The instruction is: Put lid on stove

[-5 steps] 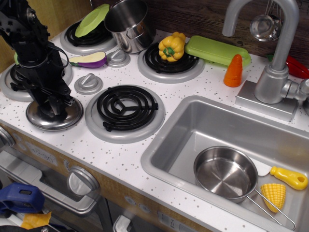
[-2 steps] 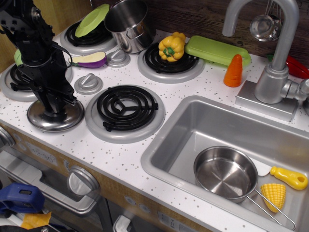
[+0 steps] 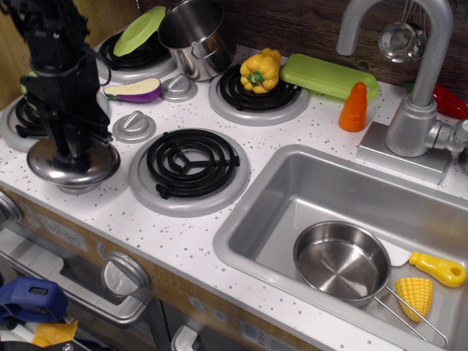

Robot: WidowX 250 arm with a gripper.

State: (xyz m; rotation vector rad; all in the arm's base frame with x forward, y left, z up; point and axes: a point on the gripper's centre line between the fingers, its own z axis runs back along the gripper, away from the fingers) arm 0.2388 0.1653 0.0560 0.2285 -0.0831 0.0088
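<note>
Lid (image 3: pixel 72 167) hangs from our gripper (image 3: pixel 73 150), clamped on its knob, just above the counter's left front; we should keep it level and centre it over the black coil burner (image 3: pixel 191 162)

Toy play kitchen, white speckled counter (image 3: pixel 183 241), coil burners (image 3: pixel 192 162) set in grey rings, plastic sink (image 3: pixel 292 183) at right with tall grey tap (image 3: pixel 424 73), plastic pepper (image 3: pixel 260 70), carrot (image 3: pixel 354 107), corn (image 3: pixel 414 295), oven knobs (image 3: pixel 125 273) near front.
</note>
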